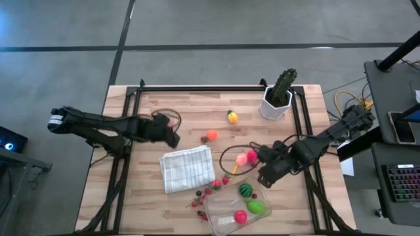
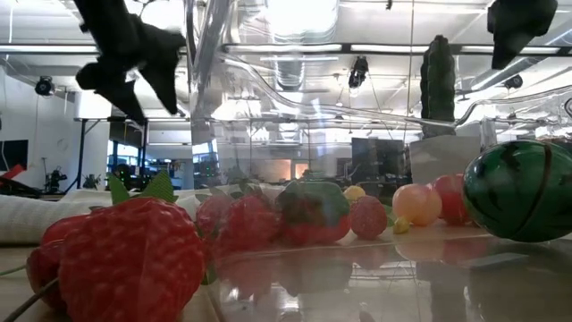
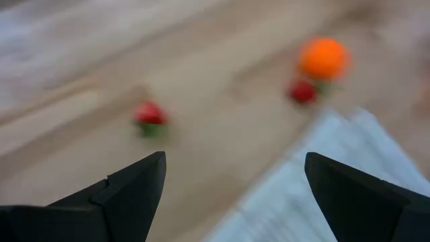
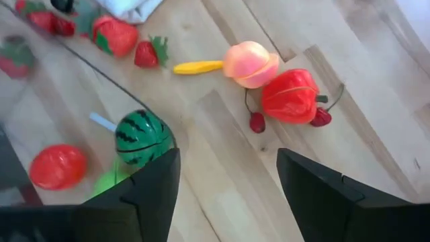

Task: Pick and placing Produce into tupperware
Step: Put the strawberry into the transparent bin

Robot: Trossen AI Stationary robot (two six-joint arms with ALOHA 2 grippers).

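Right gripper (image 4: pixel 228 195) above table beside clear tupperware (image 1: pixel 226 216)

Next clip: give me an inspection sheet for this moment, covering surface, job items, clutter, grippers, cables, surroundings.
Surface: wooden table, black frame rails.
Job items: tupperware at the near edge holds a watermelon, a green piece and a red piece; peach, orange, yellow piece and berries lie outside.
Clutter: cloth, cactus.
Grippers: left gripper open, empty, above table; right gripper open, empty, beside tupperware.
Cables: yellow cables off the table.
Surroundings: keyboard on side desk.
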